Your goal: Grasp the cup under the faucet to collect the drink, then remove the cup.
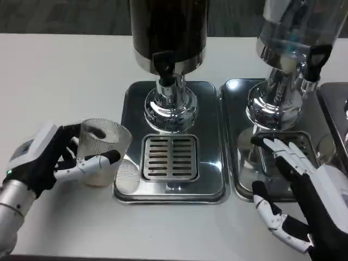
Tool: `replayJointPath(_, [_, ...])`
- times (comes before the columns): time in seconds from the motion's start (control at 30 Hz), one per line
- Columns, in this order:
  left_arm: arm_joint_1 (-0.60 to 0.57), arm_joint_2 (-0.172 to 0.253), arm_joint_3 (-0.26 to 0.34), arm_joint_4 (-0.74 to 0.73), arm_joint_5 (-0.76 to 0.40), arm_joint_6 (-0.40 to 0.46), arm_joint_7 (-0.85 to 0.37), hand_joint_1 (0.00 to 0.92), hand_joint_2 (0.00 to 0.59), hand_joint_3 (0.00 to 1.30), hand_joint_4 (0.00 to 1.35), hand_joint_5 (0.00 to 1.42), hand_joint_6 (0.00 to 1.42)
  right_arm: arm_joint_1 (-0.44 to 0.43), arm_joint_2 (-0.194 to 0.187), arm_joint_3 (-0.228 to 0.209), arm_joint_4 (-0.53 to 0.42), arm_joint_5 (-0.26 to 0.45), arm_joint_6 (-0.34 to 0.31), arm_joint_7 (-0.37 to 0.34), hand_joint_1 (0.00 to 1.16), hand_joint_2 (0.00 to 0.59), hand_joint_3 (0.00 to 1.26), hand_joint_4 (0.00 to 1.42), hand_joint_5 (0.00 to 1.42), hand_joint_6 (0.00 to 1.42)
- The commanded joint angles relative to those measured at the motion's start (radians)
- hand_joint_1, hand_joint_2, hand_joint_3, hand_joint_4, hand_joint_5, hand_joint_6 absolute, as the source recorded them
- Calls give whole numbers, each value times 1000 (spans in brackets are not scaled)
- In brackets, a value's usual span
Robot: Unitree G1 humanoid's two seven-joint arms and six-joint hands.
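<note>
At the lower right of the frame, the right hand (296, 190) hangs released, fingers spread over the front of the right-hand tray (239, 185). At the lower left, the left hand (51, 160) grasps the clear ribbed cup (103, 149), which is tilted to the right just left of the middle tray (209, 179). Behind the drain grate (169, 157), the dark dispenser (168, 32) rises with its black faucet (164, 64) at upper centre. A clear dispenser (299, 27) stands at upper right.

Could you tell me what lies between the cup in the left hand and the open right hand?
In the head view, the drip grate of the dark dispenser's steel base lies between the cup and the right hand.
</note>
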Motion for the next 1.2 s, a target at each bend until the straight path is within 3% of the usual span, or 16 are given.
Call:
replayJointPath(0.03, [22, 0, 21, 4, -9, -35, 32, 240, 128, 509, 554, 779, 918, -4, -6, -7, -4, 11, -18, -5, 542, 509, 156, 96, 50, 162])
replayJointPath(0.73, [90, 30, 140, -24, -34, -110, 90, 225, 128, 511, 554, 799, 936, -36, -10, 1, 25, 17, -26, 2, 534, 509, 156, 100, 50, 162])
replayJointPath(1.2, [88, -7, 166, -97, -61, -189, 57, 221, 128, 511, 566, 807, 955, -20, -6, -1, 16, 24, -25, 2, 532, 509, 156, 108, 50, 162])
